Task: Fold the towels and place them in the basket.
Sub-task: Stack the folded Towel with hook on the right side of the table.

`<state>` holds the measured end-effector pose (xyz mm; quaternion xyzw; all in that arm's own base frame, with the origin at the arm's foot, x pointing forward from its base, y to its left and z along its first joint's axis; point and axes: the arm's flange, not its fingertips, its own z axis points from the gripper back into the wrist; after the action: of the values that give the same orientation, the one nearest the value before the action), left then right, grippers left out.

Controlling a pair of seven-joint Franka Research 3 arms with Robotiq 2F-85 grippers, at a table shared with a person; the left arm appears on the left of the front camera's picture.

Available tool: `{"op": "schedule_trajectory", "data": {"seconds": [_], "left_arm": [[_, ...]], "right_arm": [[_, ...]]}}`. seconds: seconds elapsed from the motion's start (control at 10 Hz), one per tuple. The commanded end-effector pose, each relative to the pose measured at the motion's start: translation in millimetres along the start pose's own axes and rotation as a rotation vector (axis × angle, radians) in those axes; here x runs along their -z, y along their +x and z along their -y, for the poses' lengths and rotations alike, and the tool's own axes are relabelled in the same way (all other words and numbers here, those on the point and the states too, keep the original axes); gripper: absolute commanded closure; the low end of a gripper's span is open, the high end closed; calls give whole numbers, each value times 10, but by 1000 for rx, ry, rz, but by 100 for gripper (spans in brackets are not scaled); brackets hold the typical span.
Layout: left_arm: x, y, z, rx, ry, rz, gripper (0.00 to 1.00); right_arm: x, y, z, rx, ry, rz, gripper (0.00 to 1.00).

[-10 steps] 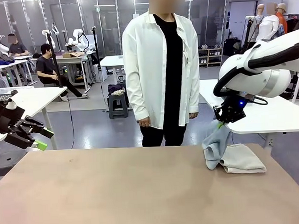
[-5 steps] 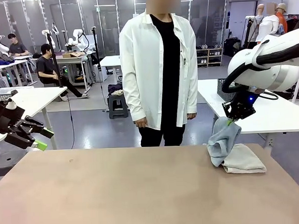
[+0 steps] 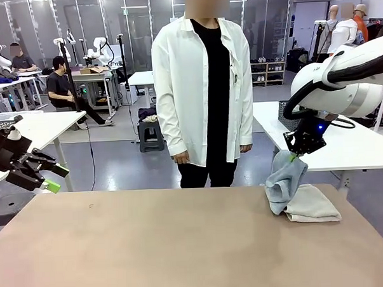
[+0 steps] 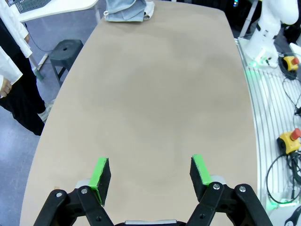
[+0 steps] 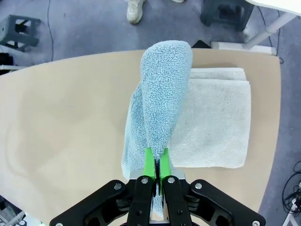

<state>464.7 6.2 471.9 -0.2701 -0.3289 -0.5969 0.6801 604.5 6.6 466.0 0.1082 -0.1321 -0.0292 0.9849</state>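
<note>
My right gripper (image 3: 292,156) (image 5: 155,165) is shut on a pale blue-grey towel (image 3: 284,181) (image 5: 157,101) that hangs from it, lower end touching the table at the far right. Beside and partly under it lies a folded off-white towel (image 3: 312,205) (image 5: 216,117), flat on the table. In the left wrist view both towels (image 4: 126,10) sit at the table's distant end. My left gripper (image 3: 48,177) (image 4: 151,172) hovers open off the table's left edge, with nothing between its green pads. The basket (image 3: 290,110) shows as a dark mesh corner on the white table behind my right arm.
A person in a white coat (image 3: 205,86) stands at the table's far side, hands down at their sides. The tan table (image 3: 151,247) is bare across its middle and left. White side tables (image 3: 344,146) stand at the right and left beyond it.
My right gripper has carried the blue-grey towel slightly right, then held nearly still. The person has shifted slightly. My left arm has not moved.
</note>
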Motion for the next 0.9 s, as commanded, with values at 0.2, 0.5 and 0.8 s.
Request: {"op": "schedule_trajectory", "data": {"seconds": [0.2,0.5,0.8], "left_arm": [[2,2,-1,2,4,6,14],[2,2,-1,2,4,6,14],[2,2,-1,2,4,6,14]], "right_arm": [[158,201,494,-112,26,-64,96],[163,386,902,-115,74,-100,96],[340,499,1268,-127,138,-178,96]]}}
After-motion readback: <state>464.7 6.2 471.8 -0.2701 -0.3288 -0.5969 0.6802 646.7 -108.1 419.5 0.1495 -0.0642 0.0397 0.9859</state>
